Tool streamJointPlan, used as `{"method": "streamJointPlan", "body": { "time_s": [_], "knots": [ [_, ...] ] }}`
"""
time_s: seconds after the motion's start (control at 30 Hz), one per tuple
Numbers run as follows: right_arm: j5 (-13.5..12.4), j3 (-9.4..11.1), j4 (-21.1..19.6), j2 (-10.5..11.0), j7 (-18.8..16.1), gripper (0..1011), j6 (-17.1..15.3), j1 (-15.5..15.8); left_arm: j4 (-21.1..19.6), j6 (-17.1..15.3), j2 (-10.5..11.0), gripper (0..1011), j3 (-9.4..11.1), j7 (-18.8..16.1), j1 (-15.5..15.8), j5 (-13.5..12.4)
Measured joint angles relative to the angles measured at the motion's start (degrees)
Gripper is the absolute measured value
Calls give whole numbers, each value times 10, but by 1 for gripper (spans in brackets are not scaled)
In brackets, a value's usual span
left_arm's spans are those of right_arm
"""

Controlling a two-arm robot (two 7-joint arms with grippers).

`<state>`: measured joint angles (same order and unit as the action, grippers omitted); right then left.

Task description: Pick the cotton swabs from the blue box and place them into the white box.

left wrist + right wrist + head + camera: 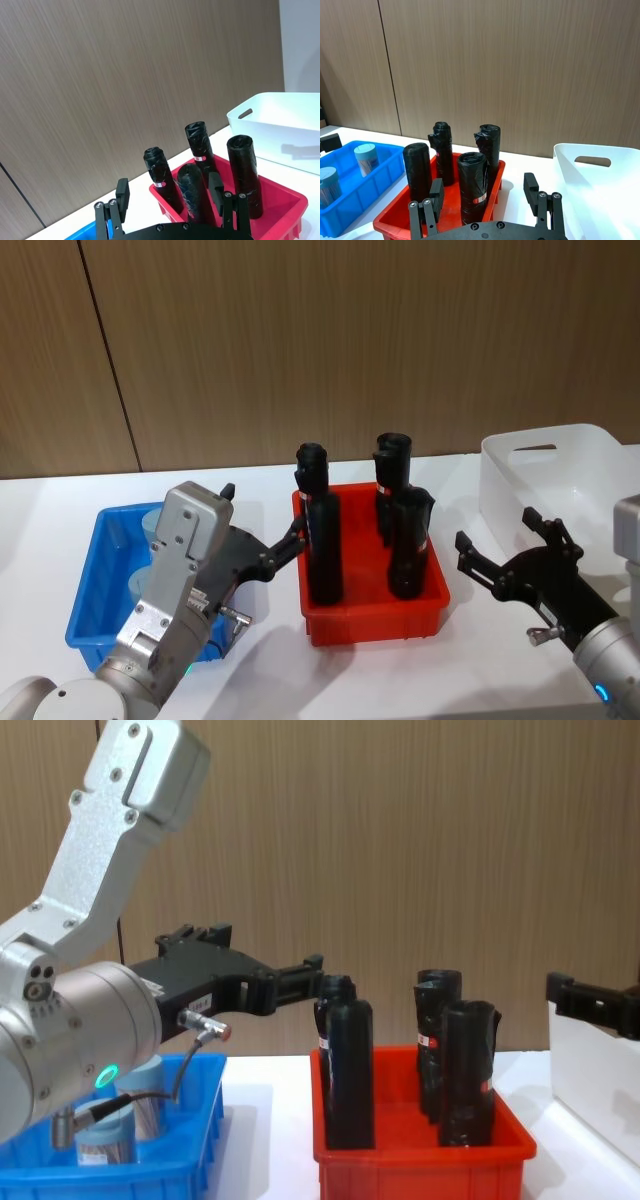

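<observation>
Swabs [366,159] sit in the blue box [88,585], at 9 o'clock of the red bin [375,625]. Left jaws hang spread and empty by it, right jaws spread too. Reaching step, I think: next, lower around one jar.

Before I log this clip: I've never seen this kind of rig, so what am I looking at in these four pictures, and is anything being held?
It is a two-armed robot at a white table. One picture looks down from its head, one looks across from its chest, and two come from cameras on its wrists. From the robot's left to right stand a blue box holding jars of cotton swabs, a red bin with four rolls of black garbage bags, and a white box. The left end effector hovers by the blue box's edge nearest the red bin. The right end effector hovers between the red bin and the white box. Both are open and hold nothing.
</observation>
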<state>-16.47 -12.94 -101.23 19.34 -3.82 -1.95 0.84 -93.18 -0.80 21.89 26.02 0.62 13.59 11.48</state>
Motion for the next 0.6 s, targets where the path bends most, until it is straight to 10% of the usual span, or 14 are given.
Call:
{"method": "streamJointPlan", "body": {
  "time_s": [0.6],
  "knots": [
    [0,0,0,0,0,1002,0,0,0,0,0,1003,0,0,0,0]
  ]
}}
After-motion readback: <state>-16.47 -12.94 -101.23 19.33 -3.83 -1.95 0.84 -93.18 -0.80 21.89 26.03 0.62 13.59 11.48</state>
